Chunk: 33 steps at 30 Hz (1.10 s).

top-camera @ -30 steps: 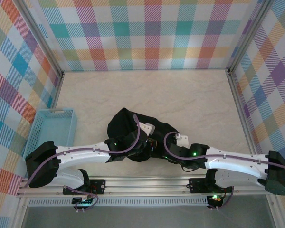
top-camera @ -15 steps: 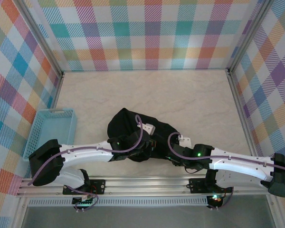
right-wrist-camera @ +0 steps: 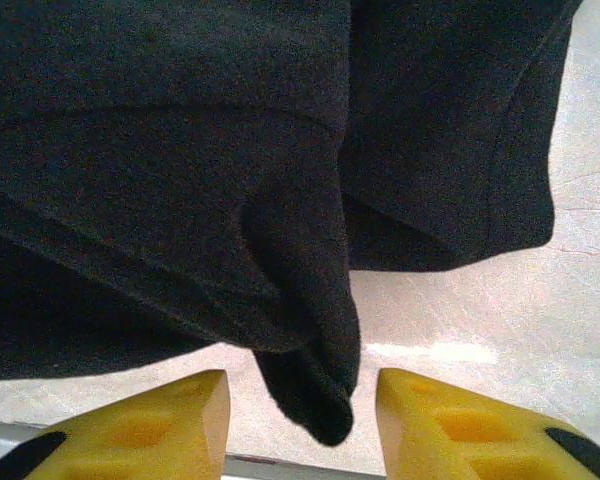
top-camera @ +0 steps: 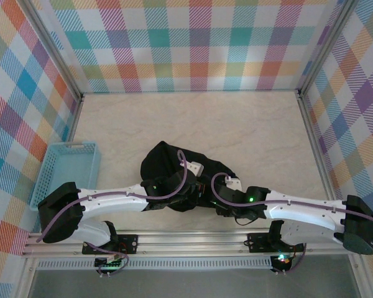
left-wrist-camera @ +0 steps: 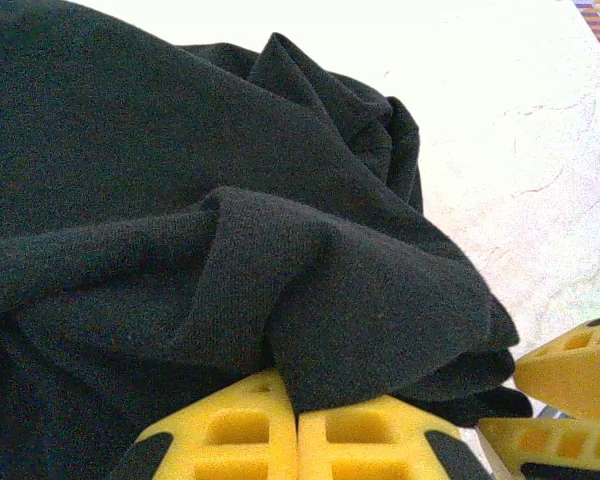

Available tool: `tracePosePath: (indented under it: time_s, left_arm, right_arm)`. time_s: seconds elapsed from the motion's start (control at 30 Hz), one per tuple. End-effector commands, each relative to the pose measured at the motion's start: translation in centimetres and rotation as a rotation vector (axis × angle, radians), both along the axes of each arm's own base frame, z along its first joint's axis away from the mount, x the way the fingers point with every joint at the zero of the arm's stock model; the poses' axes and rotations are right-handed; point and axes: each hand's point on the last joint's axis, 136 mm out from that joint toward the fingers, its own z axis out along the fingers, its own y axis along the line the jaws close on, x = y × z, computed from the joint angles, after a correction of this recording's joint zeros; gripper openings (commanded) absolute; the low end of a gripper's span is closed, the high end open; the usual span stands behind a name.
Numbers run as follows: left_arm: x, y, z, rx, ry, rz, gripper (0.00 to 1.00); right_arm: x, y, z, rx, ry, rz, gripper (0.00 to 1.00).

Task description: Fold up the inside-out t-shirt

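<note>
The inside-out t-shirt (top-camera: 165,162) is a limp black heap near the table's front middle. My left gripper (top-camera: 195,189) sits over the heap's middle. In the left wrist view its yellow fingers (left-wrist-camera: 242,430) press together, and a bunched fold of the t-shirt (left-wrist-camera: 230,200) is pinched at their tips. My right gripper (top-camera: 224,202) is at the heap's near right corner. Its fingers (right-wrist-camera: 180,412) stand apart. A hanging tip of the t-shirt (right-wrist-camera: 310,385) dangles between them and touches neither. The right gripper's yellow fingers (left-wrist-camera: 570,372) also show at the left wrist view's lower right.
A light blue basket (top-camera: 68,169) stands at the left edge. Pale marbled table (top-camera: 236,124) stretches behind and to the right of the heap. Checkered walls close off three sides. An aluminium rail (top-camera: 193,239) runs along the near edge.
The right arm has shifted a little left, toward the heap's near corner. The left arm and the heap have hardly moved.
</note>
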Motion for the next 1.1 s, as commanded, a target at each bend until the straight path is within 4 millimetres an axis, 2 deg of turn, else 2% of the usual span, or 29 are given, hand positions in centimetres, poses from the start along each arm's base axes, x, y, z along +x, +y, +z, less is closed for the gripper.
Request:
tracePosePath:
  time_s: [0.0, 0.1, 0.2, 0.33, 0.43, 0.5, 0.57, 0.63, 0.7, 0.73, 0.8, 0.9, 0.97, 1.07]
  left_arm:
    - [0.6, -0.1, 1.5, -0.024, -0.020, 0.029, 0.04]
    - [1.8, 0.6, 2.1, -0.020, -0.013, 0.079, 0.00]
    - [4.0, 2.0, 3.5, -0.009, -0.024, 0.141, 0.00]
    - [7.1, 4.1, 6.5, -0.105, -0.009, 0.195, 0.00]
    - [8.4, 5.5, 8.7, -0.206, 0.000, 0.216, 0.00]
    - [8.5, 5.7, 9.1, -0.246, 0.010, 0.204, 0.00]
    - [8.0, 5.2, 8.9, -0.276, 0.021, 0.165, 0.00]
    - [7.2, 4.6, 8.0, -0.290, 0.052, 0.121, 0.00]
    - [6.3, 4.3, 6.2, -0.246, 0.083, 0.099, 0.01]
    - [5.9, 4.3, 5.4, -0.210, 0.091, 0.089, 0.04]
    - [5.1, 4.9, 3.5, -0.082, 0.096, 0.095, 0.18]
    - [4.7, 8.0, 1.5, 0.145, 0.111, 0.173, 0.38]
    - [4.1, 9.0, 1.9, 0.248, 0.067, 0.184, 0.46]
    - [2.3, 8.2, 3.4, 0.296, -0.016, 0.142, 0.52]
  right_arm:
    - [-0.2, 0.3, 0.0, 0.001, 0.018, 0.017, 0.31]
    - [-0.1, 0.3, 1.0, 0.012, -0.001, 0.051, 0.14]
    - [0.6, -0.1, 3.8, 0.009, -0.074, 0.098, 0.00]
    - [2.2, -2.3, 8.7, -0.013, -0.235, 0.108, 0.00]
    - [2.9, -3.8, 10.3, 0.010, -0.324, 0.088, 0.00]
    - [3.2, -4.2, 10.0, 0.042, -0.340, 0.062, 0.00]
    - [3.4, -3.9, 9.0, 0.090, -0.338, 0.047, 0.00]
    - [3.4, -2.5, 8.1, 0.154, -0.332, 0.062, 0.00]
    - [3.6, -1.4, 6.9, 0.189, -0.324, 0.069, 0.00]
    - [3.6, -1.1, 6.5, 0.192, -0.322, 0.074, 0.00]
    - [3.8, -0.6, 6.0, 0.186, -0.320, 0.083, 0.00]
    - [3.3, 0.7, 5.0, 0.200, -0.294, 0.154, 0.00]
    - [2.6, 1.5, 4.0, 0.225, -0.250, 0.191, 0.00]
    - [1.6, 1.9, 2.1, 0.225, -0.172, 0.202, 0.00]
